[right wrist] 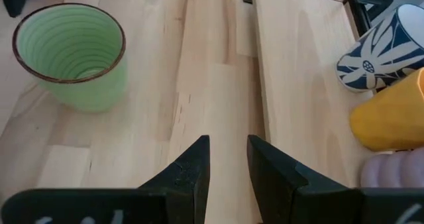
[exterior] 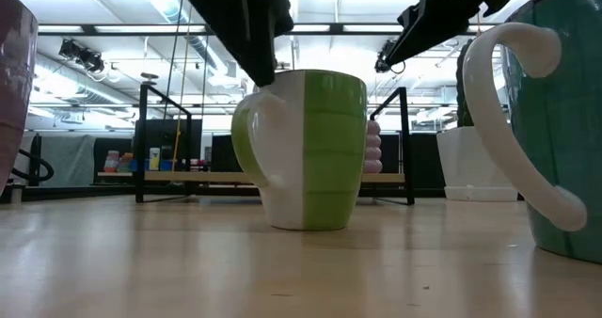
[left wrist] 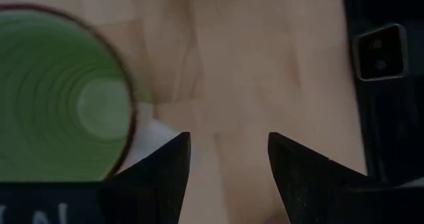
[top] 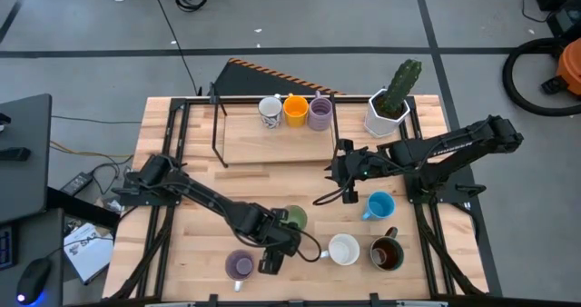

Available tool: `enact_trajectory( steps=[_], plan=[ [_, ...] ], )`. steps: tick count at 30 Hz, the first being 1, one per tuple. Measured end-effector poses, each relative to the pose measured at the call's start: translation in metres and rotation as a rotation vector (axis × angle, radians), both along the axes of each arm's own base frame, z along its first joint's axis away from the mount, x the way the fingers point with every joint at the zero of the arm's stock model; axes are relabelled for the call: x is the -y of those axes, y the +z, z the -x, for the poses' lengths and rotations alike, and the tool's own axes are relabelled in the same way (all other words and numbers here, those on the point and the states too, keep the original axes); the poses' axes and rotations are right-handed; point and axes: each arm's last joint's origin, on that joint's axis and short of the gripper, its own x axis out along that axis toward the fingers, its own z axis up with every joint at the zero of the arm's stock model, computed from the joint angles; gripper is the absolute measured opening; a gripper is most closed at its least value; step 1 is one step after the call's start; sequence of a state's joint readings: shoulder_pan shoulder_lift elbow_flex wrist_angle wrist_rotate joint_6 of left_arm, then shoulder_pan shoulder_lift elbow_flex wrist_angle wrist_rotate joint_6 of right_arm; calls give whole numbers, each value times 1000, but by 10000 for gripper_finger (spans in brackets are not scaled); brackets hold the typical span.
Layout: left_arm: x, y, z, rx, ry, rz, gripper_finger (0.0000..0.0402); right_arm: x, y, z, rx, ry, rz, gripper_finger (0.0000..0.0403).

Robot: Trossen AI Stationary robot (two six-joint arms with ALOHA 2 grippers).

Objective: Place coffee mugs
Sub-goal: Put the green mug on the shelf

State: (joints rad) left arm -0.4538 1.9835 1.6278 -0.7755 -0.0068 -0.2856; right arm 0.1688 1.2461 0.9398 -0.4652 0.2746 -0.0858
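On the shelf: we count three mugs in a row, a white patterned mug, an orange mug and a lavender mug.
Left gripper: we see it low over the table beside the green mug, fingers half open, empty.
Right gripper: near the shelf's edge, fingers a narrow gap apart, empty.
Front of table: second lavender mug, white mug, dark brown mug; blue mug behind.
Rear corner: cactus pot.

On the shelf I see three mugs in a row: white patterned, orange, lavender. On the table, upright: green, blue, white, brown, lavender.
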Motion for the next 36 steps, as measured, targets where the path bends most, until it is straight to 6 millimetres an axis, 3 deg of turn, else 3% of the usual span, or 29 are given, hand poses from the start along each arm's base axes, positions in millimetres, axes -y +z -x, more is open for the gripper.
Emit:
enact_trajectory(
  steps=[13,26,36],
  plan=[
    [2,-12,-5,-5,-6,-35,208,-2,0,0,8,12,-18,107],
    [-21,-18,6,-165,170,-176,208,-3,0,0,6,24,-47,107],
    [-53,-29,-1,-258,318,-219,208,-4,0,0,5,27,-47,107]
  ],
)
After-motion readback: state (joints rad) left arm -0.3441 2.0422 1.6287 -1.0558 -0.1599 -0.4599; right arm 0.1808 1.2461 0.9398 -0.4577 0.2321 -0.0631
